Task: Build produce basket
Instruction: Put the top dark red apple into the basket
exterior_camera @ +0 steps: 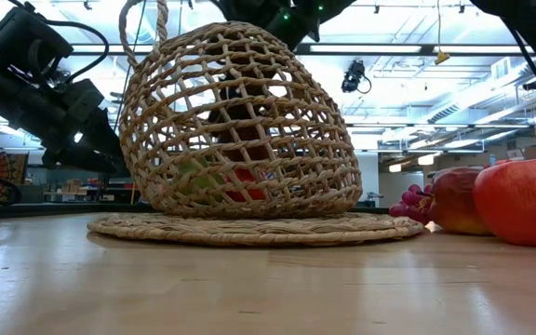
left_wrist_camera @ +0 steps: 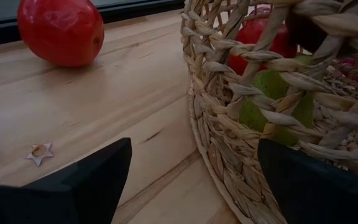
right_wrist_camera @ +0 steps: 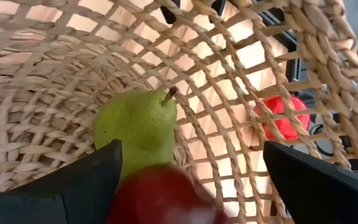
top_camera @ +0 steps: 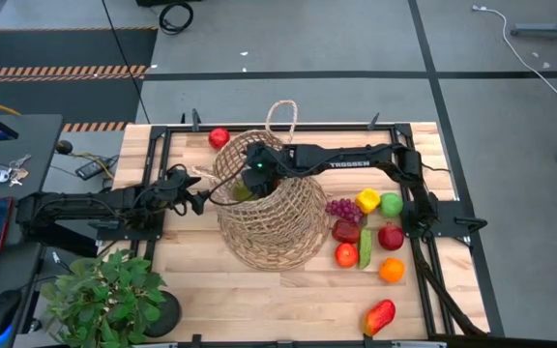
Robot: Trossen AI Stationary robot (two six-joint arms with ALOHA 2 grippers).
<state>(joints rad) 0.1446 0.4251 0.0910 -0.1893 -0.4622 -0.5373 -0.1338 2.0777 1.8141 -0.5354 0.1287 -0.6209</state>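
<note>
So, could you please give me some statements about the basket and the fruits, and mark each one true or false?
1. The right gripper is inside the basket. True.
2. A green pear lies inside the basket. True.
3. The purple grapes are inside the basket. False: they lie on the table beside it.
4. The left gripper holds a red fruit. False: its fingers are open and empty at the basket's wall.
5. The mango lies apart from the other fruits. True.

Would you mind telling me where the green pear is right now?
The green pear lies inside the wicker basket at mid-table, beside a red fruit just under the right gripper, which reaches into the basket's mouth.
</note>
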